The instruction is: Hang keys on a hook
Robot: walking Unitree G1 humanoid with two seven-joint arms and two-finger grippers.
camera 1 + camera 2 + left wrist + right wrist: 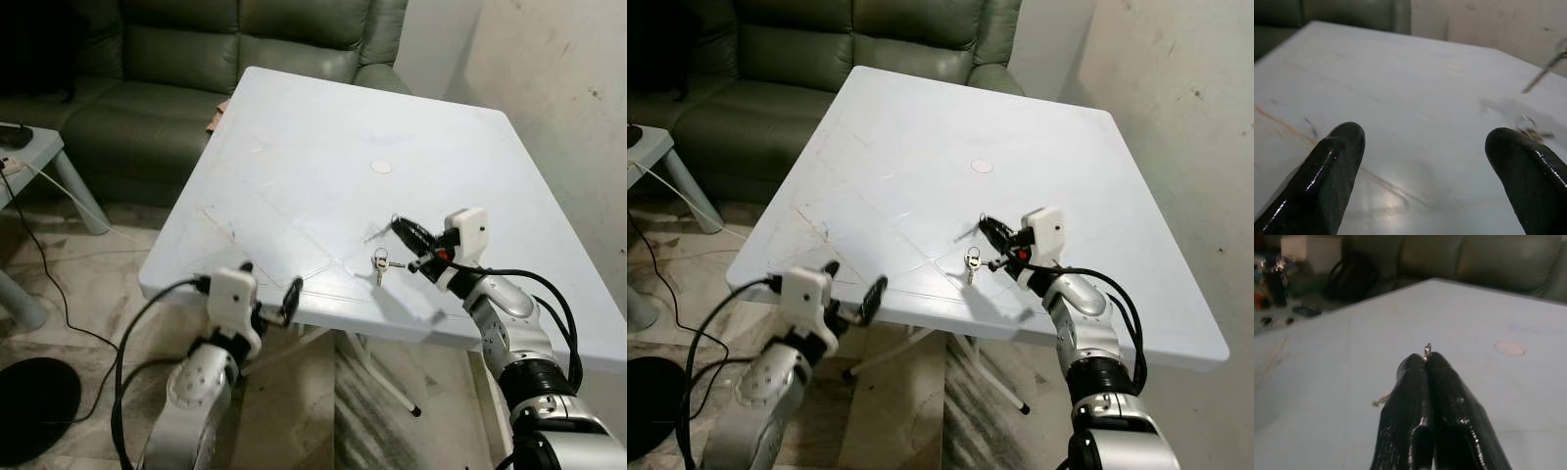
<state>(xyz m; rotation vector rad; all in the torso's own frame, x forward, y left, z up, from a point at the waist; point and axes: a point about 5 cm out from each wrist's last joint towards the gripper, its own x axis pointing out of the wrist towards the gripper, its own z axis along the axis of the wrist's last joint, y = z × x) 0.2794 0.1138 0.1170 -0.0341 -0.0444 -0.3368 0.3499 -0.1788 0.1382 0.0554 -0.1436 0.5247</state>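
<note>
right gripper (1426,363): glossy black fingers pressed together, pinching thin metal hook, mostly hidden | keys (380,262): small, silvery, at its 8 o'clock on white plastic table (294,166) | left gripper (1425,152): fingers spread

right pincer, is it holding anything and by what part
The right pincer is shut on a thin metal hook, above the keys, which lie on the white table. The left pincer is open, holding nothing.

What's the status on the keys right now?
Right gripper shut on a thin metal hook, over the table. Left gripper open at the near edge. Keys flat on the table below the right gripper. Nothing in the way.
</note>
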